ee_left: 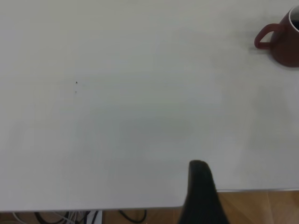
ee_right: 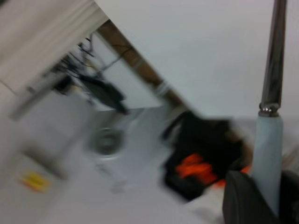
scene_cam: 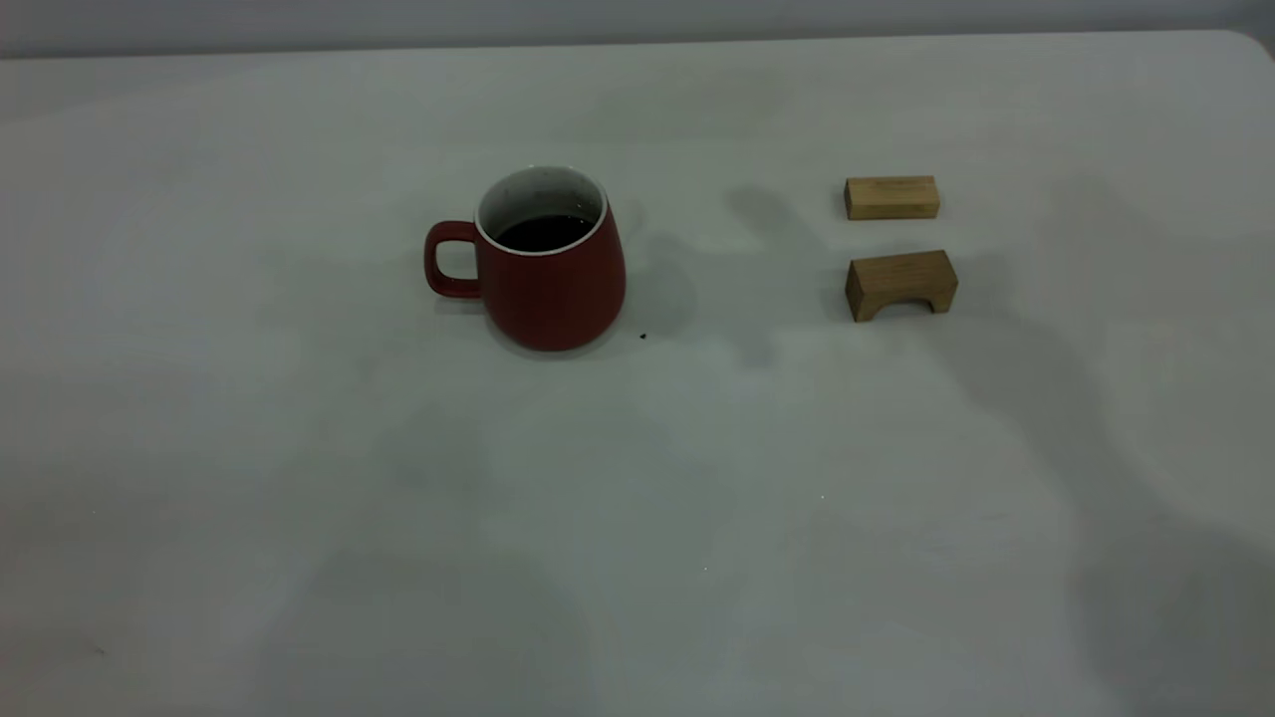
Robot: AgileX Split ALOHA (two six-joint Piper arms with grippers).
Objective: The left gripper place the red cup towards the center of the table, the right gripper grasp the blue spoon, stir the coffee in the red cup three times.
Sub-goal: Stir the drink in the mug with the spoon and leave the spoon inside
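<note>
The red cup (scene_cam: 553, 269) stands upright a little left of the table's (scene_cam: 637, 498) middle, handle to the left, with dark coffee (scene_cam: 543, 232) inside. Neither arm shows in the exterior view. In the left wrist view the red cup (ee_left: 285, 39) is far off, and my left gripper (ee_left: 233, 205) hangs empty over the table's edge; one black finger (ee_left: 201, 186) shows with nothing beside it. My right gripper (ee_right: 268, 198) is shut on the blue spoon (ee_right: 268, 149) by its pale blue handle. The grey metal neck points away from the fingers, and the bowl is out of view.
Two wooden blocks lie right of the cup: a flat one (scene_cam: 892, 197) behind an arched one (scene_cam: 901, 284). A dark speck (scene_cam: 642, 336) sits by the cup's base. The right wrist view looks past the table's edge (ee_right: 140, 65) at cables and floor clutter (ee_right: 196, 163).
</note>
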